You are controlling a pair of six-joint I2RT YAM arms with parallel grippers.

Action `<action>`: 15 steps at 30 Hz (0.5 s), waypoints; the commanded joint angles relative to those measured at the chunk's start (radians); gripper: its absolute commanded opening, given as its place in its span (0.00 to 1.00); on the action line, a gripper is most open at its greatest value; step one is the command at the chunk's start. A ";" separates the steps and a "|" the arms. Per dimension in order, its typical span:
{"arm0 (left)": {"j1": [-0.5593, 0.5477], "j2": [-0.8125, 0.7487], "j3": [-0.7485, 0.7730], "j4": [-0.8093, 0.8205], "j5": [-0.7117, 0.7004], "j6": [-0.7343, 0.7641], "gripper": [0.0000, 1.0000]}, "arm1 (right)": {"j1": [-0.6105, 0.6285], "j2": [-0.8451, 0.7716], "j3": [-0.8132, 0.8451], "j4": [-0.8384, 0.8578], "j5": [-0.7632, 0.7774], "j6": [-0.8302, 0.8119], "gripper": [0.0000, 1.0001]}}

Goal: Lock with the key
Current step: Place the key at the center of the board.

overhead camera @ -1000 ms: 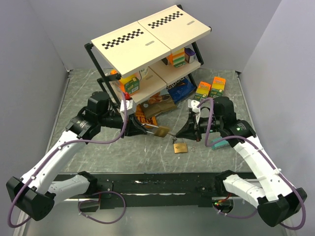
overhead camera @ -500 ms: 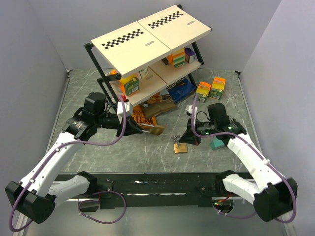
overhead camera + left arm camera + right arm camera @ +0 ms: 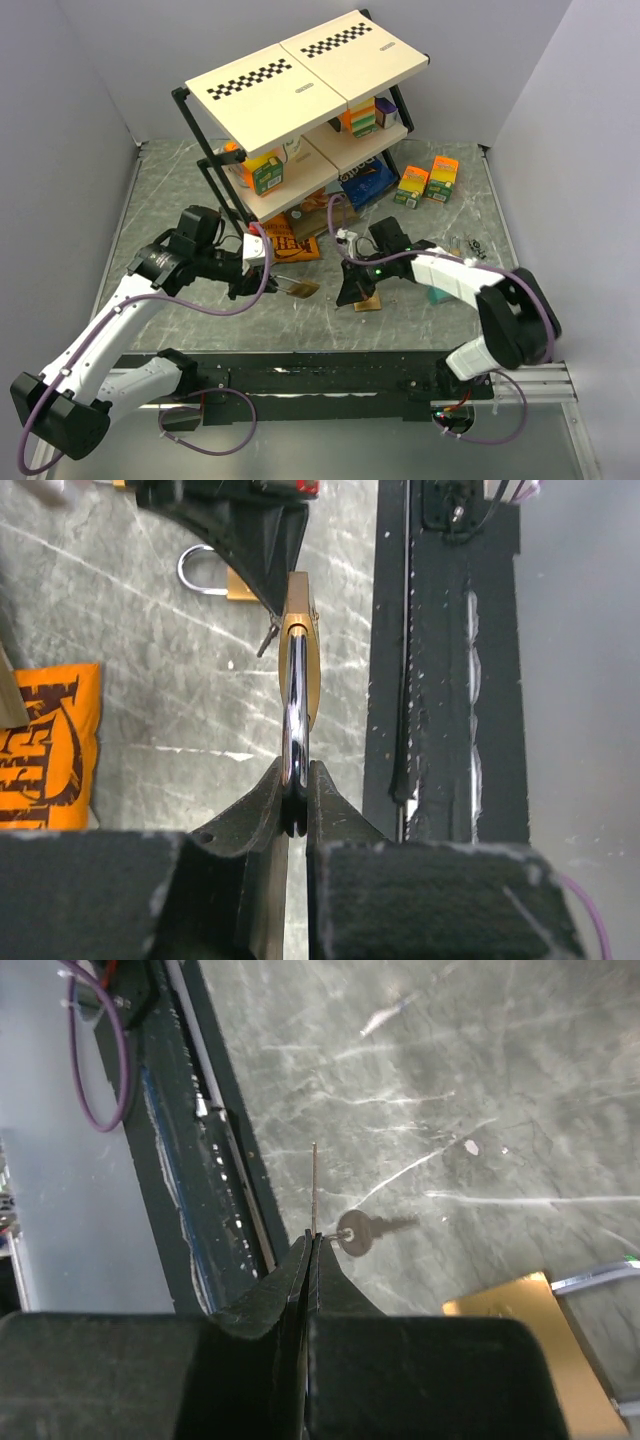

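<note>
Left hand (image 3: 297,805) is clamped on the shackle of a brass padlock (image 3: 299,670), held above the tabletop (image 3: 180,190) with its body pointing away, toward the right hand (image 3: 311,1245). That hand, pinched shut on a key (image 3: 314,1185), hovers just beyond the padlock's far end and is the nearer to it. The left wrist view shows the padlock edge-on, nearly in line with it. The right wrist view shows the blade, a dangling spare key (image 3: 358,1232) and a second padlock (image 3: 525,1335) on the tabletop.
</note>
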 commanded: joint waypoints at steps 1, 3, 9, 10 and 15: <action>0.004 -0.027 0.012 0.013 0.030 0.077 0.01 | 0.007 0.125 0.094 0.074 -0.044 0.040 0.00; 0.004 -0.029 0.012 0.001 0.026 0.092 0.01 | 0.008 0.197 0.121 0.068 -0.060 0.049 0.00; 0.002 -0.029 -0.005 -0.012 0.026 0.117 0.01 | 0.005 0.282 0.152 0.107 -0.048 0.083 0.00; 0.002 -0.027 -0.006 -0.013 0.029 0.120 0.01 | 0.007 0.300 0.155 0.107 -0.051 0.086 0.00; 0.002 -0.009 0.002 -0.027 0.029 0.150 0.01 | 0.004 0.333 0.160 0.115 -0.051 0.098 0.24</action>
